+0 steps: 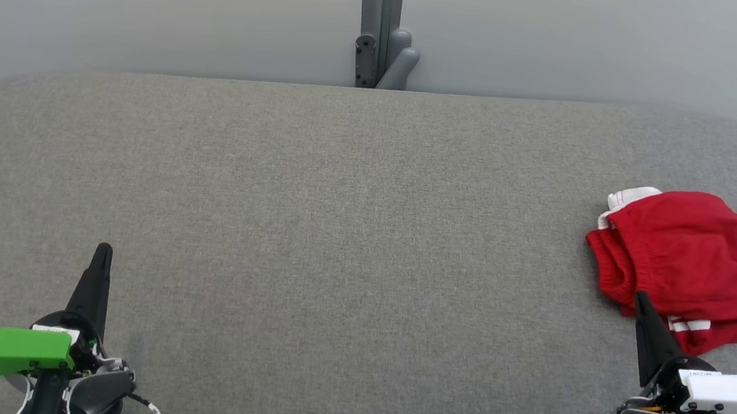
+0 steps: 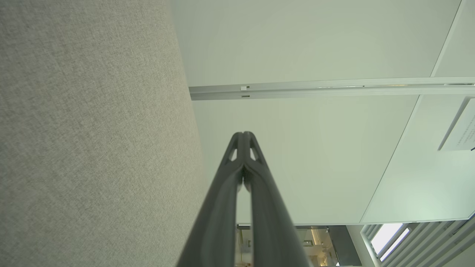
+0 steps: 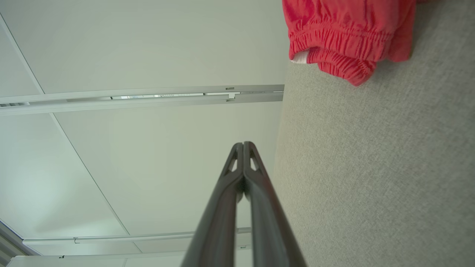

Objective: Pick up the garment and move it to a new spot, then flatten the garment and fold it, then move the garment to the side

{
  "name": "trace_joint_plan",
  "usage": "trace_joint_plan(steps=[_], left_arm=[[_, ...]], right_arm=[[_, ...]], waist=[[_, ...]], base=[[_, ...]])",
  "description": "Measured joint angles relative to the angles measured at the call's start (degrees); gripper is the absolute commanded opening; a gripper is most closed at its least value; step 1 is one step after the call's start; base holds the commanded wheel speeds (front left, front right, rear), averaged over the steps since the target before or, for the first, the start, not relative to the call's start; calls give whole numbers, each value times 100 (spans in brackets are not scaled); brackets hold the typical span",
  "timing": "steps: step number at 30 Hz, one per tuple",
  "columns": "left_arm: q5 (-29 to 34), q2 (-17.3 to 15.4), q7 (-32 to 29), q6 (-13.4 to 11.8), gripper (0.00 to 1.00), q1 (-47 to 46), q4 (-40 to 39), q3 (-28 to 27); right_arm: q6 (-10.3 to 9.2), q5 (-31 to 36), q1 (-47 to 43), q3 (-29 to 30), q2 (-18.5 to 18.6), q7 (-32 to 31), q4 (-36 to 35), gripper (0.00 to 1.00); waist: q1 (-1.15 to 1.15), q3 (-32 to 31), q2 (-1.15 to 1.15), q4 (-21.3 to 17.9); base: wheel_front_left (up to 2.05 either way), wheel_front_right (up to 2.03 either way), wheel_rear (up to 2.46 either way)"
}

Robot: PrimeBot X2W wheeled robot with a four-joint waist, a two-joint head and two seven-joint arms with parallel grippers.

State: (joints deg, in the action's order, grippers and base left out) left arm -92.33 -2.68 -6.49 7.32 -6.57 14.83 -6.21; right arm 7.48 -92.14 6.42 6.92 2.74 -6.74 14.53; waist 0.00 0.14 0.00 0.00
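Note:
The garment [image 1: 699, 265] is a red piece of clothing with white trim, lying bunched at the right edge of the grey table [image 1: 337, 231]. Its elastic waistband [image 3: 341, 48] hangs at the top of the right wrist view. My right gripper [image 1: 642, 300] stands shut just in front of the garment's near edge, tip overlapping it in the head view, holding nothing. In its own view its fingertips [image 3: 243, 145] meet. My left gripper [image 1: 104, 250] is shut and empty at the lower left, far from the garment, fingers pressed together [image 2: 243, 135].
A grey post with a bracket [image 1: 380, 25] stands behind the table's far edge against a pale wall. The table's far corners are rounded. Wide bare fabric lies between the two grippers.

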Motion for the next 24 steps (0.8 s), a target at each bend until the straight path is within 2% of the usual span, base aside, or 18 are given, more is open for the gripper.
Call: trace_joint_plan(steps=[24], left_arm=[[0, 0, 0, 0, 0, -1, -1, -1]], right_arm=[[0, 0, 0, 0, 0, 0, -1, 0]], waist=[[0, 0, 0, 0]], base=[[0, 0, 0]])
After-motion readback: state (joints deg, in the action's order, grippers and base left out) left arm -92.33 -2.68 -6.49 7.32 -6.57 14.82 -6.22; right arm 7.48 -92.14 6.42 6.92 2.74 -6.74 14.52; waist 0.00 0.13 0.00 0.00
